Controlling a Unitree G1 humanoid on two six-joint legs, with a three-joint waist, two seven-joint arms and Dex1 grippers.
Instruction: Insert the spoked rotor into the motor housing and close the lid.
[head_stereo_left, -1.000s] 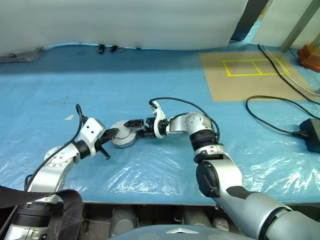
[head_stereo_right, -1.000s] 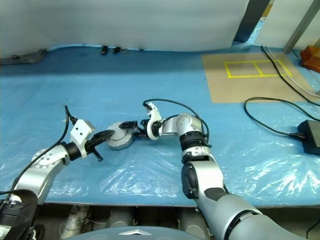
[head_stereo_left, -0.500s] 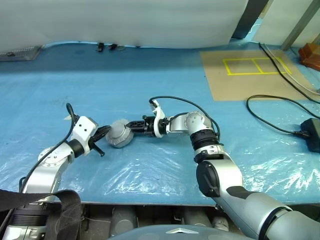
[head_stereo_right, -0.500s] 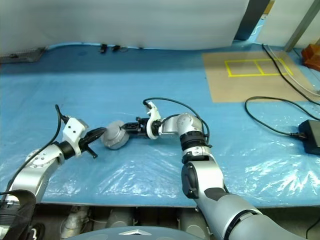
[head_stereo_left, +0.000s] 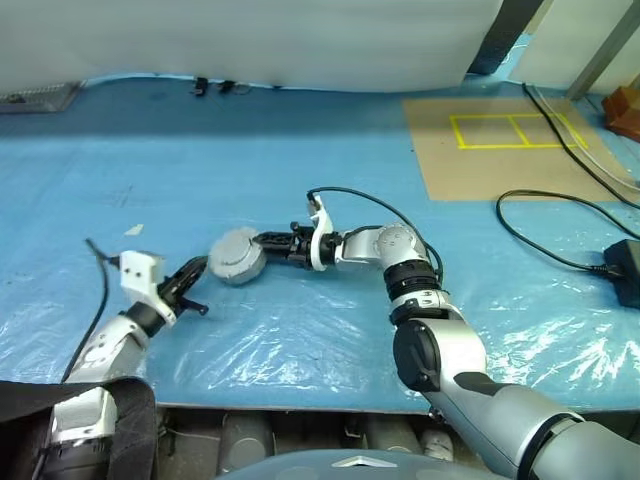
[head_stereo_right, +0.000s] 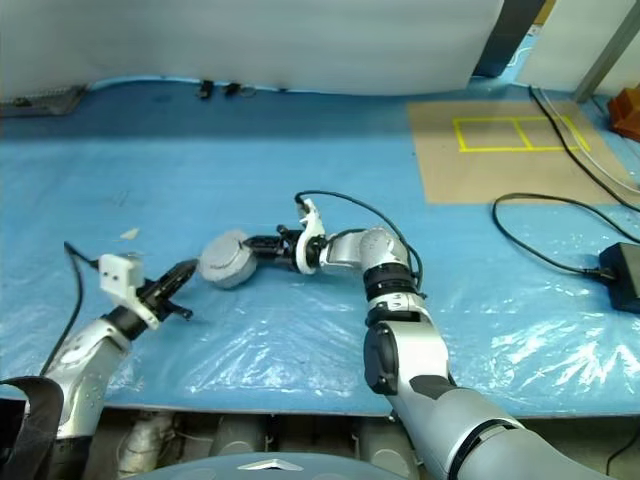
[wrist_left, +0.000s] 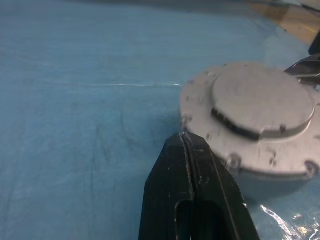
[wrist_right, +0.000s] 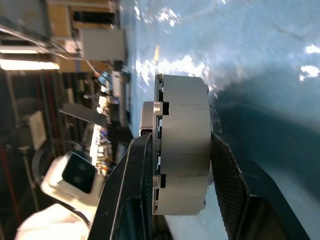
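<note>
Two sets of fingers are mine here. My right fingers (wrist_right: 175, 165) are clamped on the grey round assembly, one finger on each flat face, so the disc sits edge-on between them. Seen from my head, those right fingers (head_stereo_left: 262, 247) reach toward nine o'clock and hold the assembly by its three o'clock edge, tilted up off the blue plastic-covered surface (head_stereo_left: 300, 340), with the plain light grey lid (head_stereo_left: 237, 256) facing up and toward me. In my left wrist view the lid (wrist_left: 260, 97) shows as a raised plain disc seated on a wider grey flange with small notches around its rim; I take that lower part for the motor housing (wrist_left: 215, 135), though I cannot see any windings. I cannot see the spoked rotor anywhere.

My left fingers (head_stereo_left: 192, 272) are pressed together, tips meeting in a single seam, and hold nothing. They lie at about eight o'clock of the assembly, near it but apart, pointing toward it.

Farther out, a black cable (head_stereo_left: 560, 225) loops across the surface at three o'clock, beside a tan board marked with yellow tape (head_stereo_left: 500, 130).
</note>
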